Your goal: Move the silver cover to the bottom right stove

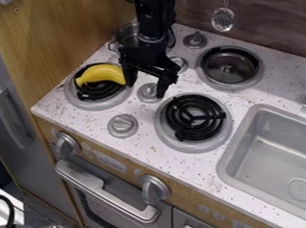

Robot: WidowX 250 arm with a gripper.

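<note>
"Arm (pixel 154 17), how's it posed?"
"Down from the top edge, fingers (pixel 162 85) spread and empty between banana (pixel 101 75) and bottom right stove (pixel 194 116)."
"Silver cover (pixel 228 68)?"
"Seemingly on the upper right stove (pixel 232 86)."

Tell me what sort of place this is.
A kitchen, most likely a toy or mock-up one: round burners and a sink share one counter, with an oven door below.
</note>
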